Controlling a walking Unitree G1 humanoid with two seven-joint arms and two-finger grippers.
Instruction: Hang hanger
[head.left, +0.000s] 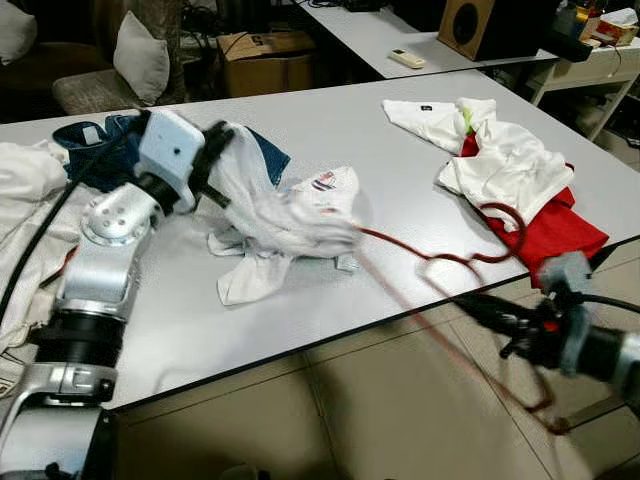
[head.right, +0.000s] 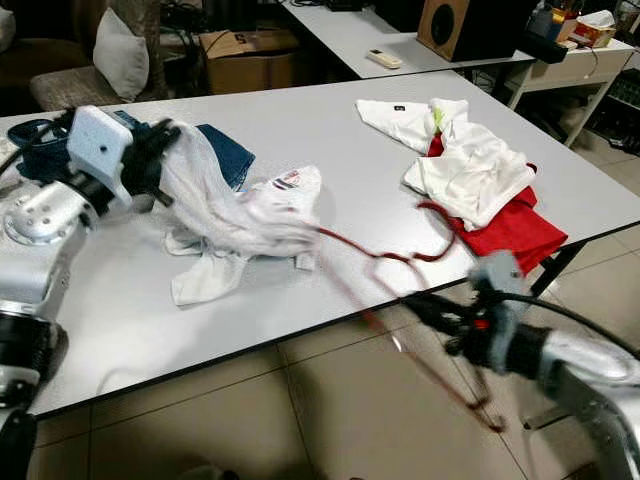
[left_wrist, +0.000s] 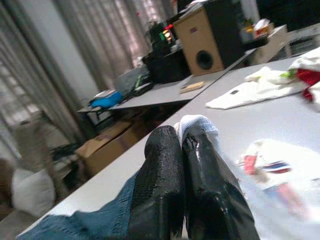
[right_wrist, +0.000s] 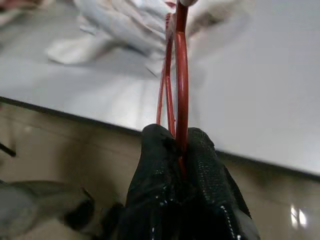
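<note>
The left tool (head.left: 215, 160) is clenched on a white garment (head.left: 285, 215), lifting one end of it off the grey surface (head.left: 330, 120) while the rest trails down onto the top. In the left wrist view the two black fingers (left_wrist: 162, 185) are pressed together with a fold of white cloth pinched at their tips. Under the raised cloth lies a blue denim piece (head.left: 265, 155), just beside the wrist.

The right tool (head.right: 425, 308) hangs off the near edge of the surface, above the tiled floor (head.left: 400, 400), and grasps a red wire hanger (head.left: 450, 262). The right wrist view shows its fingers (right_wrist: 160, 165) closed around the thin red wires. The hanger reaches from this tool up across the edge of the surface, and its far end goes into the white garment held by the left tool; much of the wire is blurred.

Further along the surface, toward the robot's right, a heap of white clothes (head.left: 500, 150) lies on top of a red garment (head.left: 555, 230). A wooden speaker (head.left: 480, 25) stands on another table behind.
</note>
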